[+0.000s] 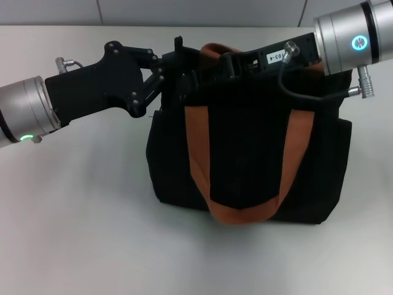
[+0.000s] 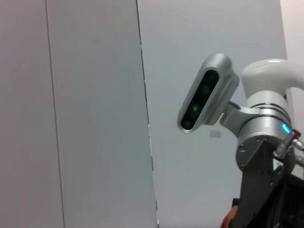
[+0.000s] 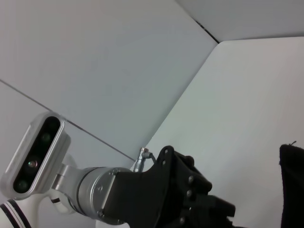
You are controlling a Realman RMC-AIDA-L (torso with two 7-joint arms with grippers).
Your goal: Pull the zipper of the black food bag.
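The black food bag [image 1: 245,153] stands upright in the middle of the white table, with an orange-brown strap handle [image 1: 198,141] hanging down its front. My left gripper [image 1: 175,64] reaches in from the left to the bag's top left corner. My right gripper [image 1: 230,61] comes from the upper right and sits at the bag's top edge, partly in front of the rear strap. The zipper pull tab is hidden. The right wrist view shows the left gripper [image 3: 209,209] and an edge of the bag [image 3: 290,190].
The white table [image 1: 73,215] lies all around the bag, with a grey wall behind it. The left wrist view shows the right arm's wrist and camera [image 2: 209,97] against the wall.
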